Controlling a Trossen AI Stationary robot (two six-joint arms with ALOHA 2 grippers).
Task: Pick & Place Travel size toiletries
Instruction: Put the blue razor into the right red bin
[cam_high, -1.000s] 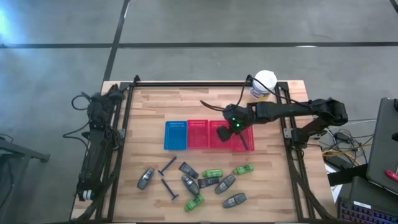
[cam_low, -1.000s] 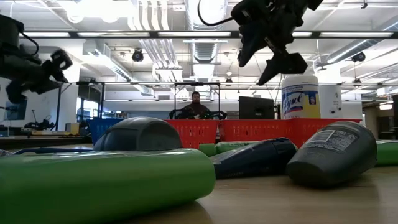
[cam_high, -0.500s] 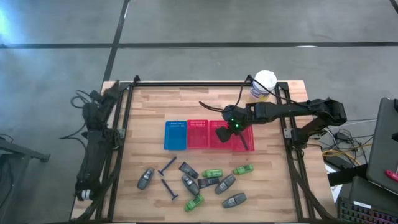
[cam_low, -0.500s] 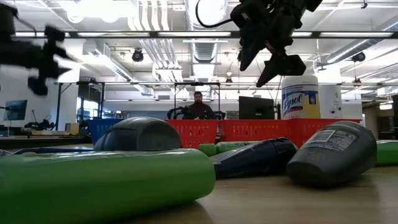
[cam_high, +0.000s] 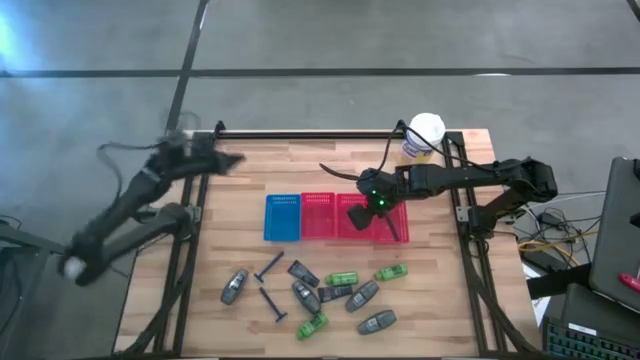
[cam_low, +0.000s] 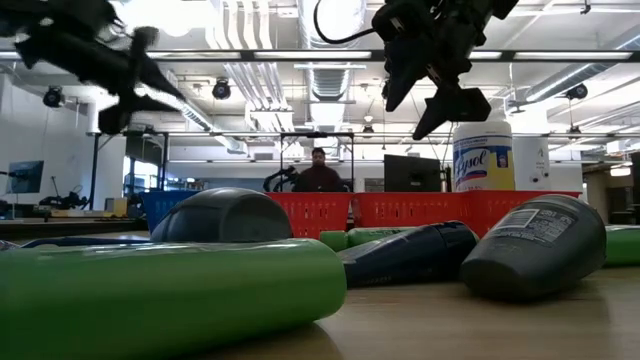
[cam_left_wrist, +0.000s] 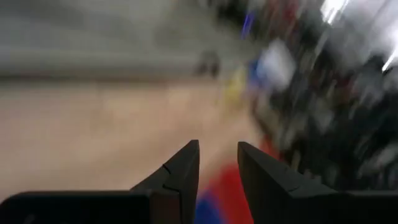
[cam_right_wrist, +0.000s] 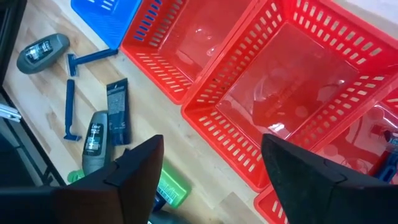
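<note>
The travel size toiletries lie loose on the table's near half: grey oval bottles (cam_high: 235, 287) (cam_high: 362, 295), green bottles (cam_high: 342, 278) (cam_high: 312, 326), dark flat packs (cam_high: 303, 272) and blue razors (cam_high: 272, 303). They also show in the right wrist view (cam_right_wrist: 99, 130) and close up in the low view (cam_low: 170, 290). My right gripper (cam_high: 372, 222) hangs open and empty above the red trays (cam_right_wrist: 214, 168). My left gripper (cam_high: 235, 160) is in the air over the table's far left corner, blurred, with its fingers a little apart (cam_left_wrist: 217, 155) and nothing between them.
A blue mesh tray (cam_high: 283, 217) and three red mesh trays (cam_high: 318, 216) (cam_high: 400, 232) stand side by side mid-table. A white-capped, yellow-labelled jar (cam_high: 424, 135) stands at the far right corner. A person sits in the room behind the table (cam_low: 318, 170).
My left arm has risen from its rest at the table's left edge. It has swung up and in over the table, and its gripper is now over the table's far left corner. My right gripper has stayed open above the red trays.
</note>
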